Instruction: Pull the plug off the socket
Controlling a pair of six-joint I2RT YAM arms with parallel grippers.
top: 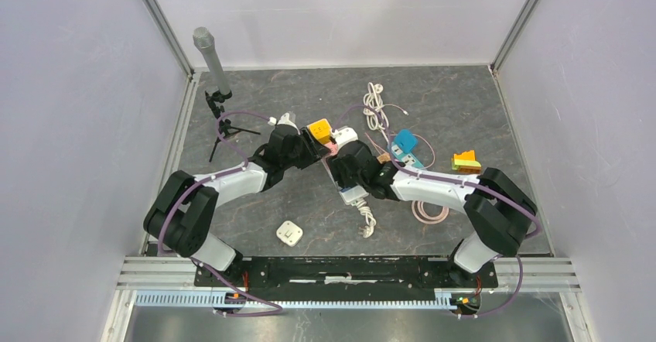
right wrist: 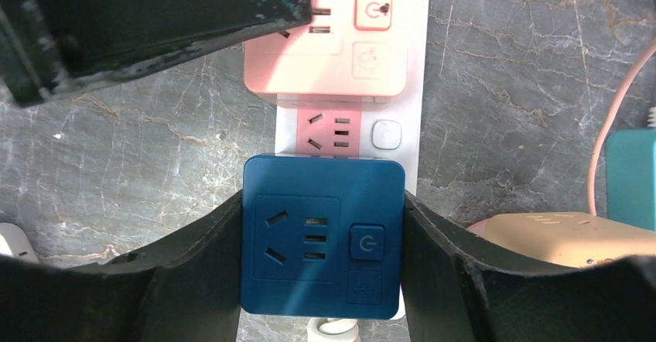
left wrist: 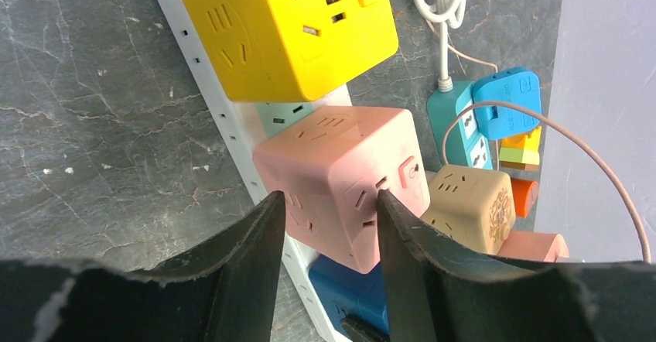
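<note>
1. The blue cube plug [right wrist: 323,237] sits at the near end of the white power strip [right wrist: 418,87], mid-desk [left wrist: 93,125]. The right hand [right wrist: 323,203] clamps its two sides.
2. Just beyond it, the left hand [left wrist: 331,199] straddles the pink cube plug [left wrist: 340,172]; I cannot tell whether it grips.
3. The step in hand looks like securing the grasp. The next move likely calls for a straight pull upward with the strip held down.
</note>
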